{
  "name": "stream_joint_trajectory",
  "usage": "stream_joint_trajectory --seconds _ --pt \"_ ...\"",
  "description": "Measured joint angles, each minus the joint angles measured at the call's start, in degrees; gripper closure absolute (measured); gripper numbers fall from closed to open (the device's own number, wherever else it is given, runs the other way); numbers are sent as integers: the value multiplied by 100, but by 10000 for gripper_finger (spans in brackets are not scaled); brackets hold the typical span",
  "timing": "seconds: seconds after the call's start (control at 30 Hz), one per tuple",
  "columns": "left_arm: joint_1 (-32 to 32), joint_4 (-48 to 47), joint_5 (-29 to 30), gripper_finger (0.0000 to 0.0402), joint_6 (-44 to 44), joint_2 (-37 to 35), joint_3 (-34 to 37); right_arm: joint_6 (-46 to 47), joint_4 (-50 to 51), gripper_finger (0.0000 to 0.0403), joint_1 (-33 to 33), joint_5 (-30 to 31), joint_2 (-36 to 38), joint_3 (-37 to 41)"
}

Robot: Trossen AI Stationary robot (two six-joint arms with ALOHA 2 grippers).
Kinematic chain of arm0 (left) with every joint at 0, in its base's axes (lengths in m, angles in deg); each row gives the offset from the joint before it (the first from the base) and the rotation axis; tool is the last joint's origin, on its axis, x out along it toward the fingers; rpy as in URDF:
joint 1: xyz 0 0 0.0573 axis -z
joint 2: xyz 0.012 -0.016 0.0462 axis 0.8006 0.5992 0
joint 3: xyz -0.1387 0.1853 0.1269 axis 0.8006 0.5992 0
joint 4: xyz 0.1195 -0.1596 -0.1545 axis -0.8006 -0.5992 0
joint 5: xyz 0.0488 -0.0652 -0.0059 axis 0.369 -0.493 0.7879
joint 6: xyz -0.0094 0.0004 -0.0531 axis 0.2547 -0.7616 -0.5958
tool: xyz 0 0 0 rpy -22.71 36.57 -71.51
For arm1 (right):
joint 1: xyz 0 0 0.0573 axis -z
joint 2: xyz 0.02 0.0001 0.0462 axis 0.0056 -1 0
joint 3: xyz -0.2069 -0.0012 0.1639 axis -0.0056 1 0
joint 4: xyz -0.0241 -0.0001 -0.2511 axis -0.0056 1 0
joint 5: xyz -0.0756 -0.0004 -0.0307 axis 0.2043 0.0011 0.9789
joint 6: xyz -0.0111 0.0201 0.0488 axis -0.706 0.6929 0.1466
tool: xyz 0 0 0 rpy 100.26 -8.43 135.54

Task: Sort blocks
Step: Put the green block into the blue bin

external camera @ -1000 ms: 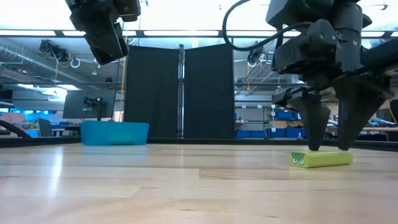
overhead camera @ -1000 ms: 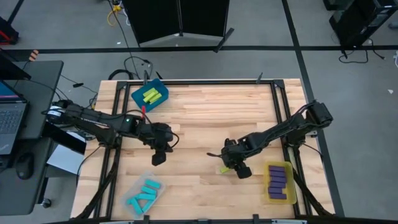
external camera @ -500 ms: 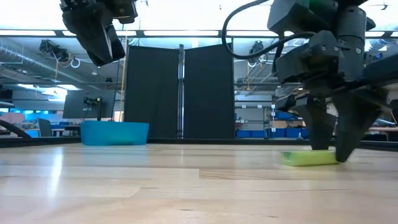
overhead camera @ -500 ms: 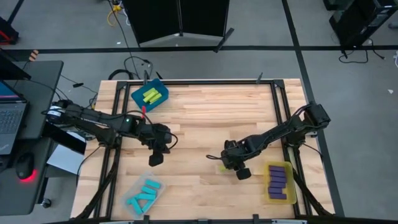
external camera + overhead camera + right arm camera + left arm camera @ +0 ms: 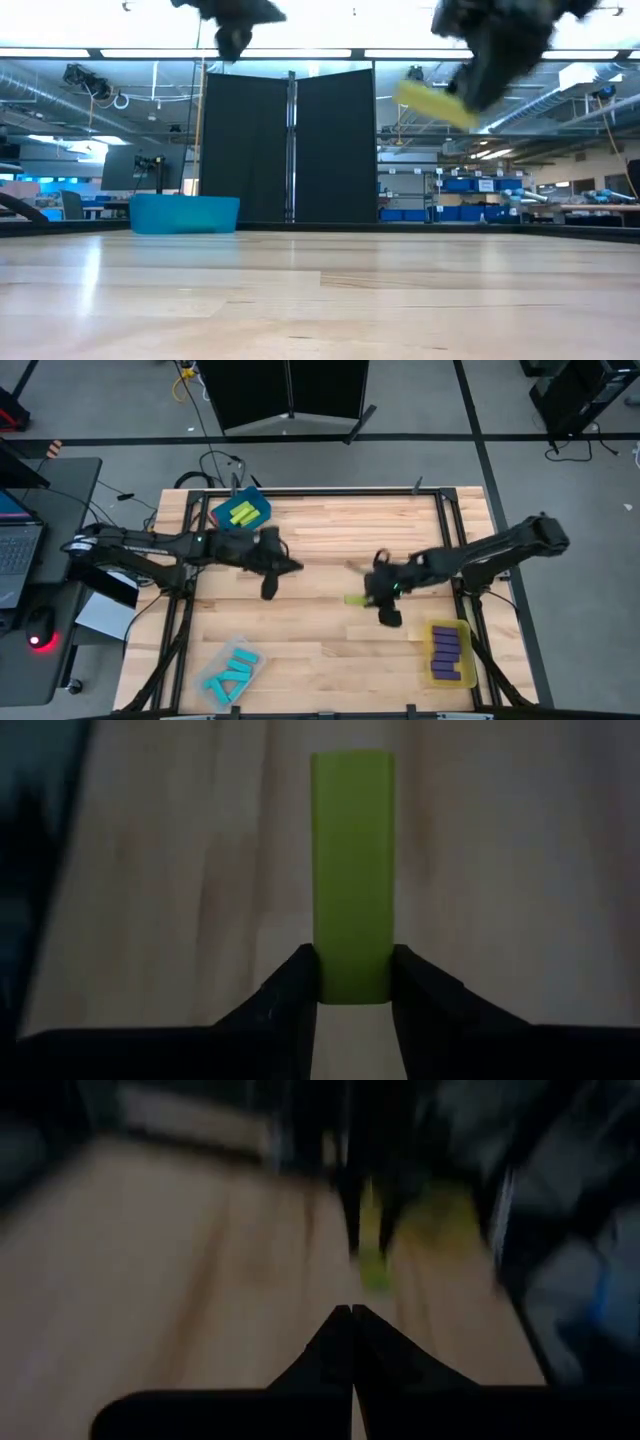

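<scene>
A lime green block hangs in the air with my right gripper shut on it. In the high view the block is over the table's middle, at my right gripper. In the low view it shows high above the wood, tilted. My left gripper is shut on nothing, left of the middle and raised; its wrist view shows the two fingers closed together. Other lime blocks lie in a blue bin. My right gripper pinches the lime block between its two fingers at one end, one finger on each long side. The rest of the block sticks out forward past the fingertips. The gripper slants down from the table's right. The block is lifted clear of the table and tilted.
The blue bin stands at the far left corner. A clear bin with cyan blocks lies at the near left. A yellow bin with purple blocks lies at the near right. Bare wood lies between them.
My right gripper has closed on the lime block, which lay on the table, and lifted it clear, going up and toward the far edge; the block now hangs tilted. My left gripper, still shut, has risen, tipped nearer to level and swung toward the far edge.
</scene>
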Motion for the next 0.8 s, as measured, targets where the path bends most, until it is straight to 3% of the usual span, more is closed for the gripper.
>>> stream_joint_trajectory --seconds 0.13,0.3,0.5,0.67,0.8 --pt "-294 1739 15 394 366 64 -8 513 -678 296 410 275 684 -2" --pt "-557 3203 13 392 359 278 -2 737 -2031 296 703 472 1064 -2" --pt "-633 3468 -101 365 36 645 -263 844 -3452 296 898 623 1102 -4" --pt "-633 3918 -540 309 -432 1033 -437 819 -4374 296 1055 669 1067 -6" --pt "-633 4432 -571 260 -690 1221 -521 801 -4499 296 1149 682 1080 -11"
